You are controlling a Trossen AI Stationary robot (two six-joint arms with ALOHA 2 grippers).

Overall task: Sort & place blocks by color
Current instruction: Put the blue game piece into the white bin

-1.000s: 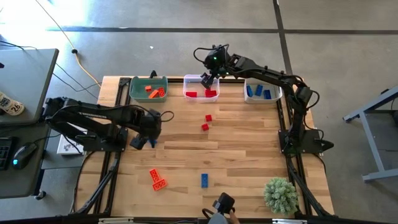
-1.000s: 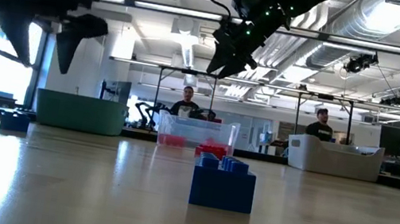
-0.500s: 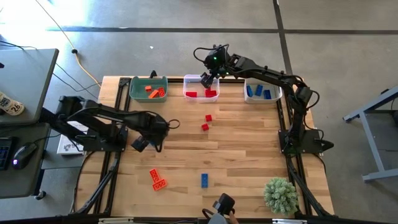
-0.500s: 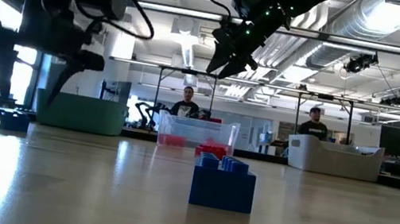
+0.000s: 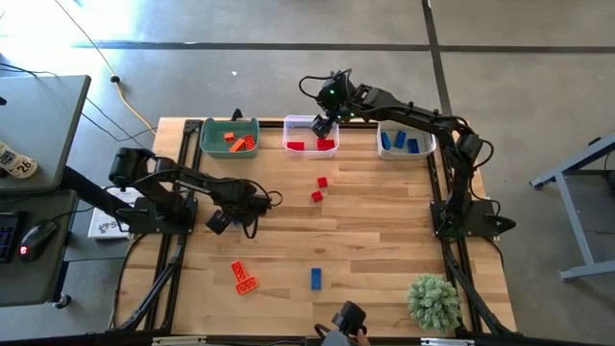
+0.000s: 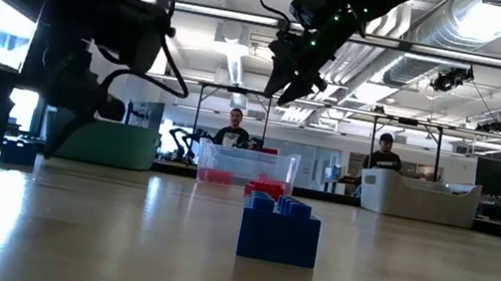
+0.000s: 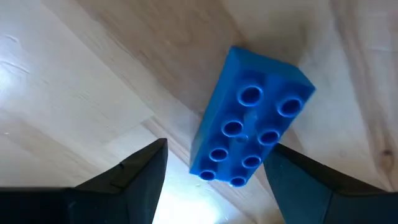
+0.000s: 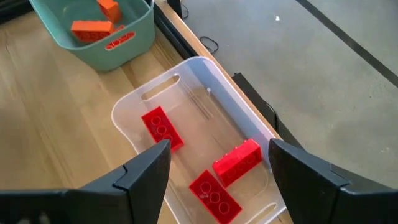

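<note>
1. The left gripper [image 7: 214, 180] hung low over the table's left part, fingers spread wide and holding nothing. A blue block [image 7: 249, 134], oblong with eight studs, lay flat on the wood between the two fingers [image 7: 134, 183], nearer the far one; contact could not be judged. In the high view the arm hid this block.
2. The right gripper [image 8: 214, 186] hovered above the clear bin [image 5: 310, 135], fingers apart, empty.
3. The clear bin held three red blocks [image 8: 163, 129].
4. The green bin [image 5: 229, 136] held three orange blocks [image 8: 91, 27], counted in the high view.
5. The grey bin [image 5: 405, 141] held blue blocks [image 5: 400, 141], about three; the exact number was unclear.
6. Loose on the table [image 5: 384, 231]: two red blocks [image 5: 322, 182] mid-table, well apart from both grippers; two orange blocks [image 5: 241, 276] near the front left; one blue block [image 5: 315, 279] at the front centre.
7. A green plant [image 5: 433, 301] stood at the front right corner.
</note>
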